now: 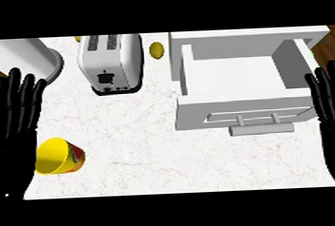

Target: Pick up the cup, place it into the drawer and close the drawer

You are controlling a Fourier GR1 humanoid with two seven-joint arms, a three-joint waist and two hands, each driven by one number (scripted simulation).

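Observation:
A yellow cup [58,156] with a red and green band stands upright on the white counter at the lower left, its mouth turned upward. My left hand [13,121] is open just left of it, fingers straight and pointing up, palm close to the cup's rim. The white drawer [235,74] stands pulled open at the upper right, its inside bare, with a bar handle [262,128] on its front. My right hand [331,107] is open at the right edge, fingers up, beside the drawer's right wall.
A white toaster [110,61] stands at the back centre-left. A white rounded appliance [28,57] fills the back left corner. A small yellow object [156,49] lies between the toaster and the drawer. Bare marble counter spreads across the middle and front.

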